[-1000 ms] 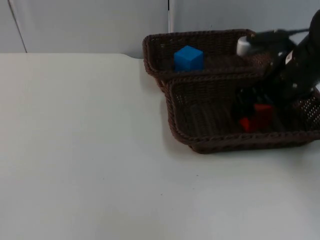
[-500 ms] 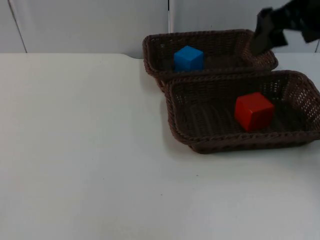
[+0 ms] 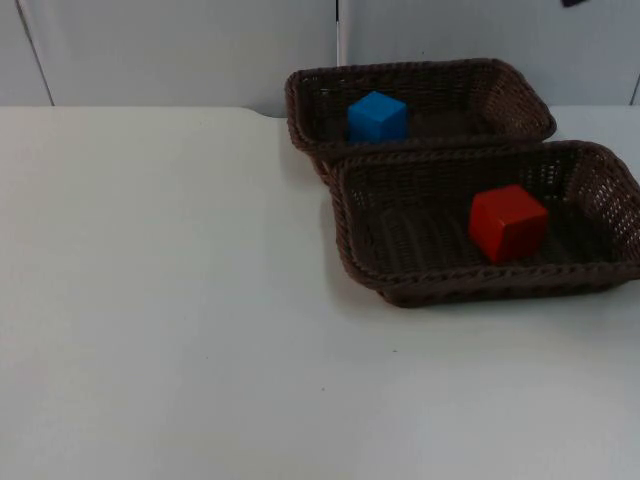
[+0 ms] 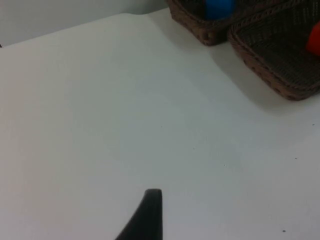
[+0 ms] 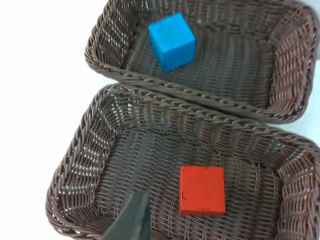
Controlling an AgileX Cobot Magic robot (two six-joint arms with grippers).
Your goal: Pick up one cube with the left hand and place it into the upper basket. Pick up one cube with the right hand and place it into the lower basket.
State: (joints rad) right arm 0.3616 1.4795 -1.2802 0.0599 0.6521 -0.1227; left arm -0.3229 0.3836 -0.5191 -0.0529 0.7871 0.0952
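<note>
Top view: two brown wicker baskets sit on the white table (image 3: 180,300), close to the grey wall (image 3: 180,50); the upper basket (image 3: 300,105) lies nearer the wall and the lower basket (image 3: 345,235) lies just in front of it, their long rims touching or very nearly so. A blue cube (image 3: 377,116) rests on the floor of the upper basket, toward that basket's left end; a red cube (image 3: 507,222) rests on the floor of the lower basket, right of its middle (one corner turned toward the camera). Both cubes stand free, with nothing gripping them.

The right wrist view looks down onto both baskets: the blue cube (image 5: 171,40) sits in the upper basket (image 5: 292,60) and the red cube (image 5: 202,190) lies flat in the lower basket (image 5: 75,165); one dark fingertip (image 5: 131,220) of the right gripper stands over the lower basket, beside the red cube and apart from it; how wide its fingers stand, I cannot tell, but nothing is in its hold.

The left wrist view looks across bare table (image 4: 125,115) toward the baskets, well apart from them; a corner of the upper basket (image 4: 195,22) with the blue cube (image 4: 218,8) and a side of the lower basket (image 4: 270,75) with an edge of the red cube (image 4: 315,39) show there; one black fingertip (image 4: 150,212) of the left gripper hangs over the table, holding nothing, and the gap between its fingers cannot be told.
</note>
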